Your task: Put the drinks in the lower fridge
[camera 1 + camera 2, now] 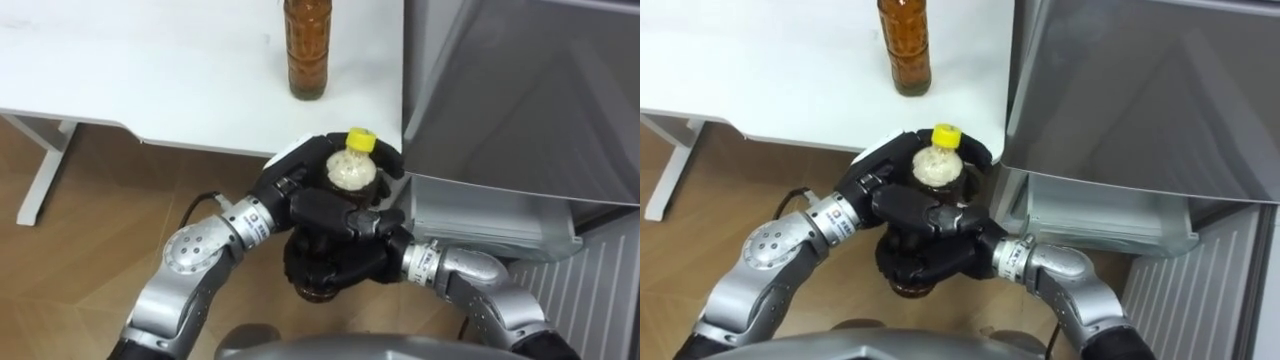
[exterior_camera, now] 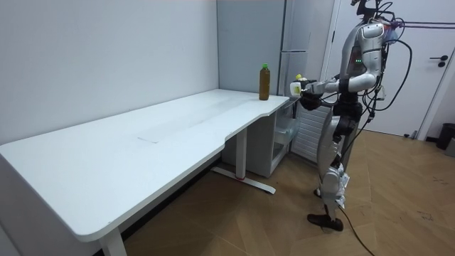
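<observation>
White desk [image 1: 150,70] is sitting beside the fridge [image 1: 520,90], whose lower compartment [image 1: 480,225] is standing open. Left hand [image 1: 290,180] and right hand [image 1: 340,220] are both curling fingers round an upright yellow-capped bottle [image 1: 352,168], pale at the neck and dark below, just off the desk corner. Amber drink bottle [image 1: 307,50] is standing on the desk.

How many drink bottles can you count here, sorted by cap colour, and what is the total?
Yellow-capped bottle, gripped between the left hand and the right hand: 1
Green-capped bottle, standing on the white table: 1
Total: 2
</observation>
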Available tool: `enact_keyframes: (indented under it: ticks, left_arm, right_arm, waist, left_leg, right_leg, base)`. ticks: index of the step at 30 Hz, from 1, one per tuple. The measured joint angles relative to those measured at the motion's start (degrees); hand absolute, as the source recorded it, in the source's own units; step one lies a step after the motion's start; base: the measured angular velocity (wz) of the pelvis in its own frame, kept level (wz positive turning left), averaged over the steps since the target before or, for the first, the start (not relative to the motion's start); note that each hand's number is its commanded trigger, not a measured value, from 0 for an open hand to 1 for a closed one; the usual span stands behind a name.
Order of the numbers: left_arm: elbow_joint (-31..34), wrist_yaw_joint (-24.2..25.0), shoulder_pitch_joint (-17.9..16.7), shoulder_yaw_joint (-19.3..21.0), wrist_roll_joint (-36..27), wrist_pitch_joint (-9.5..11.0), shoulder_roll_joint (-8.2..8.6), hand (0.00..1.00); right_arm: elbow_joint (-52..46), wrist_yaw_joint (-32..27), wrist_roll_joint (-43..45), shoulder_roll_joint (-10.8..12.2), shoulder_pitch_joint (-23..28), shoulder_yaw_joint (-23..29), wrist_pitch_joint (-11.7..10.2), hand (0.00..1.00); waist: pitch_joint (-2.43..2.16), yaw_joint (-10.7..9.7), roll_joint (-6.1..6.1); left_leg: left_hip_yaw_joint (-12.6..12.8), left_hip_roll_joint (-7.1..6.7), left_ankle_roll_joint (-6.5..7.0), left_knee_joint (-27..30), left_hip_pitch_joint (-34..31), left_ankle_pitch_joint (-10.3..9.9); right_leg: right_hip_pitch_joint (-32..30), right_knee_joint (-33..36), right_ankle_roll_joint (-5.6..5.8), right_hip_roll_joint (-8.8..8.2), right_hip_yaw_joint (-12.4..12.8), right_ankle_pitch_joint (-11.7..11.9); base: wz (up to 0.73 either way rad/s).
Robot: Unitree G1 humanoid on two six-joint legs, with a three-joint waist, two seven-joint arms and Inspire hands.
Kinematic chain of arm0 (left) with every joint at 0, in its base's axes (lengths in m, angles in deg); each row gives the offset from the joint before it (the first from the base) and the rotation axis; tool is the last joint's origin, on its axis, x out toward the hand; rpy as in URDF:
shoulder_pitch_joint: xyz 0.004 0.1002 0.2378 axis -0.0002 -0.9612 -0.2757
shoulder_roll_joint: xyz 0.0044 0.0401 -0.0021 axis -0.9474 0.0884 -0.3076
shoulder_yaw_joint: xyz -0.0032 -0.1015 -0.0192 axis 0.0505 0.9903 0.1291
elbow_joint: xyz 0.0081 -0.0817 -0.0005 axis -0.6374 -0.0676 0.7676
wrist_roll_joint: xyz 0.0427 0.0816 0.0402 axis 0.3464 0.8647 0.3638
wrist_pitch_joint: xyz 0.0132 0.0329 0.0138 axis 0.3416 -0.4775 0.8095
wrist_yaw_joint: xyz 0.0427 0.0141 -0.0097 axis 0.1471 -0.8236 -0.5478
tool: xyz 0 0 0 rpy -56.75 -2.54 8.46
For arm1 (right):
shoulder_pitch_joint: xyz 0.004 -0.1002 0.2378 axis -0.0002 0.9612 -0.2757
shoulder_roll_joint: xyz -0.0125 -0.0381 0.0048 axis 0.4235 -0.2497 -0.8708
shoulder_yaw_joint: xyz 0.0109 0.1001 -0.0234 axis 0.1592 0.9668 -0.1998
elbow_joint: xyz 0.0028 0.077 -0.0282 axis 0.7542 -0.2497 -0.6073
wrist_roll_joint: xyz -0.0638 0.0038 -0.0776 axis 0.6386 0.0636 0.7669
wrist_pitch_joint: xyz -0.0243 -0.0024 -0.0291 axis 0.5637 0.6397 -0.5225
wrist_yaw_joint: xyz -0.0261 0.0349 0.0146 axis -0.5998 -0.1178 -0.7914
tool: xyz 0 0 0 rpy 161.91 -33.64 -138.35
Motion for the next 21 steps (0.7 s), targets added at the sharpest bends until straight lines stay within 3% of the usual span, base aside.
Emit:
enact_keyframes:
  ticks: [3,12,16,21]
  left_arm:
    - [0.0,-0.5,0.0,0.0,0.0,0.4,-0.02,0.00]
    - [3.5,-2.6,0.2,0.8,-0.1,2.7,0.16,0.00]
    - [5.6,-3.4,1.6,2.0,-2.2,5.3,1.33,0.00]
    - [7.0,-5.3,1.7,3.8,-5.9,5.3,1.51,0.00]
  right_arm:
    - [0.0,0.0,0.0,-0.3,0.0,-0.2,0.0,1.00]
    - [1.3,-0.1,-1.5,-0.8,0.2,-1.1,-0.1,1.00]
    - [1.3,-0.2,-1.6,-1.3,2.3,-0.8,-0.1,1.00]
    - [1.3,-0.2,-1.9,-1.4,2.4,-0.3,-0.1,1.00]
  waist:
    - [0.22,0.0,0.33]
    - [0.10,0.4,0.61]
    - [-0.08,1.6,1.24]
    - [-0.16,1.5,1.49]
  left_leg:
    - [0.0,0.00,0.00,0.0,-0.1,0.0]
    - [0.0,0.01,0.00,0.0,0.0,0.0]
    - [0.1,0.01,0.00,-0.3,0.4,0.0]
    - [0.1,0.01,0.00,-0.3,1.0,0.0]
  right_leg:
    - [0.0,0.0,0.00,0.00,0.0,0.0]
    - [0.0,0.0,0.01,0.00,-0.2,0.0]
    - [0.1,-0.1,0.01,0.03,0.0,0.0]
    - [1.0,-0.3,0.01,0.05,0.0,0.0]
  base:
    - [0.00]
    - [0.00]
    - [-0.03]
    - [-0.01]
